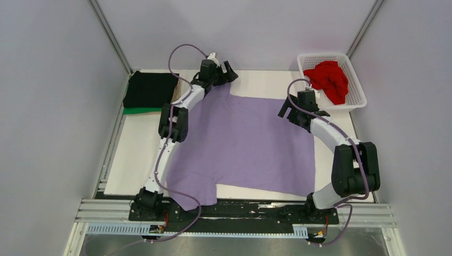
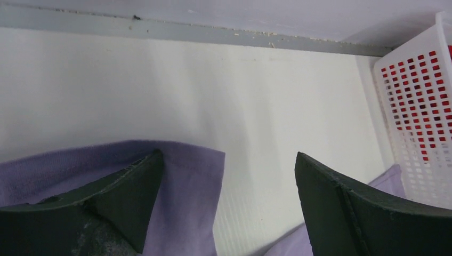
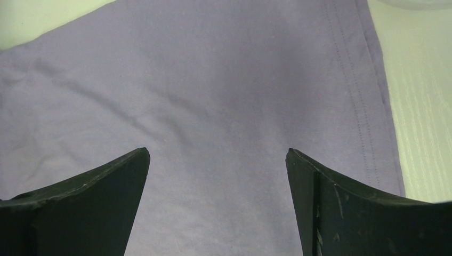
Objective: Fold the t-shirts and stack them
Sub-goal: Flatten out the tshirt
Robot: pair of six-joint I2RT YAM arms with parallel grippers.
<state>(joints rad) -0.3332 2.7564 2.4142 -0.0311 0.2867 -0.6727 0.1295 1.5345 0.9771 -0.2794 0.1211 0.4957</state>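
Observation:
The lavender t-shirt (image 1: 245, 144) lies spread flat on the white table. My left gripper (image 1: 228, 71) is open just above its far left corner; in the left wrist view (image 2: 229, 160) that corner of the shirt (image 2: 186, 181) lies by the left finger (image 2: 122, 197), not gripped. My right gripper (image 1: 289, 113) is open over the shirt's far right part; its wrist view (image 3: 217, 154) shows flat lavender cloth (image 3: 213, 90) below, with the hem at right. The black t-shirt (image 1: 152, 88) lies folded on the green one (image 1: 141, 111) at far left. The red t-shirt (image 1: 330, 80) is crumpled in the basket.
A white latticed basket (image 1: 358, 80) stands at the far right corner, also in the left wrist view (image 2: 421, 117). The back wall and metal frame posts close the table's far edge. One sleeve of the lavender shirt hangs over the near edge (image 1: 194, 197).

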